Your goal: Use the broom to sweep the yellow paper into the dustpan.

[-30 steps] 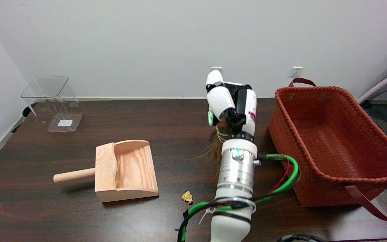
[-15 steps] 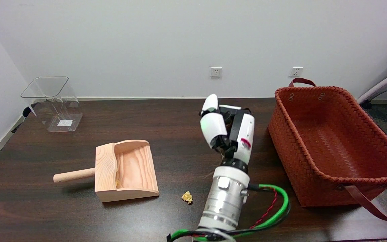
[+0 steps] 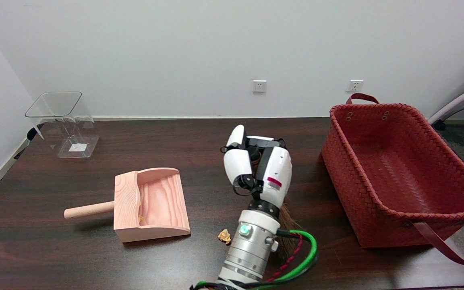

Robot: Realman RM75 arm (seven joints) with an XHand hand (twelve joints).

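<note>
Head view: right hand [image 3: 258, 169] curled around broom [image 3: 286, 225], bristles down right of yellow paper [image 3: 224, 236] lying near dustpan [image 3: 151, 205], likely mid-sweep, next needing a leftward push toward dustpan's open mouth.

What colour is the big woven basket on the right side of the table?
Reddish-brown, a rust tone, with darker leather-like straps; the basket shows plainly in the head view.

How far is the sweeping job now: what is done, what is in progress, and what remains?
Done: the right hand holds the broom, whose bristles show beside the wrist. In progress: the bristles are near the yellow paper. Left: the paper lies on the table, outside the dustpan, and must be swept in.
</note>
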